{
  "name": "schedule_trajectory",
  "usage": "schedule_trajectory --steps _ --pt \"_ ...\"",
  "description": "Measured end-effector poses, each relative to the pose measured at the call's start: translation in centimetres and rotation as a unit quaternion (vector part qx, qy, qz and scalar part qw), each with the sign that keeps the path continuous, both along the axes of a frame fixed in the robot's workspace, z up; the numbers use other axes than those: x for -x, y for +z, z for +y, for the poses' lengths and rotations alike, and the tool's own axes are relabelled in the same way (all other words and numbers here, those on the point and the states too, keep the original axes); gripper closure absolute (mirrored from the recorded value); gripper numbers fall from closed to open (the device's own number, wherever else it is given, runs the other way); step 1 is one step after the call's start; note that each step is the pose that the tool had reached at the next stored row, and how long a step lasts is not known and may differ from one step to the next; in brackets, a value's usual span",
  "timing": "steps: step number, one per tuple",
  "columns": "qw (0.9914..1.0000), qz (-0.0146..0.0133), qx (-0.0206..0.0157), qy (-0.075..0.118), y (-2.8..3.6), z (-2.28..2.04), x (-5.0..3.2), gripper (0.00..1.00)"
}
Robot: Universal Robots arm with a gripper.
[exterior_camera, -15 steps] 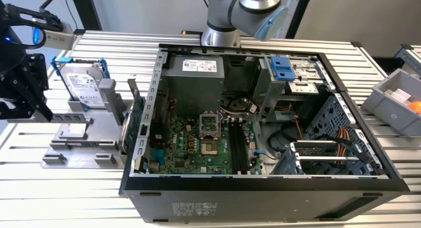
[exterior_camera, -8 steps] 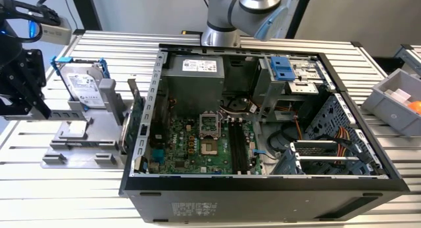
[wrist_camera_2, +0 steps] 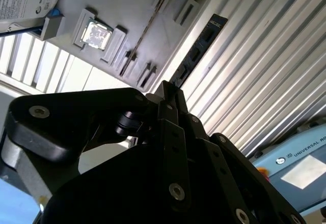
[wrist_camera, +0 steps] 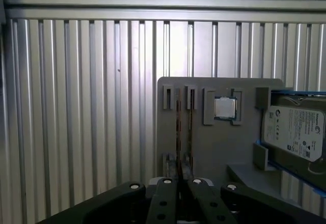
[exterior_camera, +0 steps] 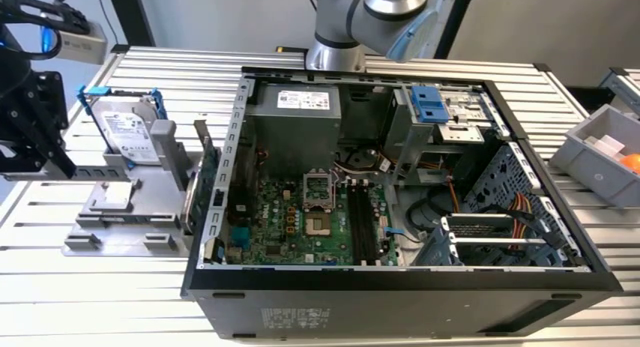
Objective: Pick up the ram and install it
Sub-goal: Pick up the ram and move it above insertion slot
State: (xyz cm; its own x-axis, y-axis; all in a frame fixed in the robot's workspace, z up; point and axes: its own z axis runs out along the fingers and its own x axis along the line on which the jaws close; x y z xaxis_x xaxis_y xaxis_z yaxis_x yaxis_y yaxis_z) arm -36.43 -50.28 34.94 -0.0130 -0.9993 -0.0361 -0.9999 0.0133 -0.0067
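Claw point(wrist_camera: 181, 183) hangs high at the exterior view's left, well apart from the case, with its fingers point(wrist_camera: 167, 193) drawn together on the ram point(wrist_camera: 178, 132). The ribbed metal bench point(wrist_camera: 76, 112) carries everything. The open case point(exterior_camera: 400, 294) lies on its side at the middle of the exterior view, with the motherboard point(exterior_camera: 290, 212) face up inside. A grey rack point(wrist_camera: 219, 152) sits on the bench beside the case, below the claw. The drive point(wrist_camera: 293, 132) stands in the rack's blue-tabbed frame. The ram runs out from the fingertips, edge-on in the first wrist view and showing dark chips in the second wrist view point(wrist_camera_2: 204, 40), held above the rack. A thin stick point(wrist_camera: 191, 132) stands in the rack's holders just beside it. A square chip point(wrist_camera: 225, 107) lies between stick and drive.
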Motion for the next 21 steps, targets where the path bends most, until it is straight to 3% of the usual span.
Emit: schedule_trajectory --steps 8,21 --pt "1.0 0.0 0.0 0.0 0.29 0.0 0.0 1.0" --pt "1.0 0.0 0.0 0.0 1.3 0.0 0.01 1.0"
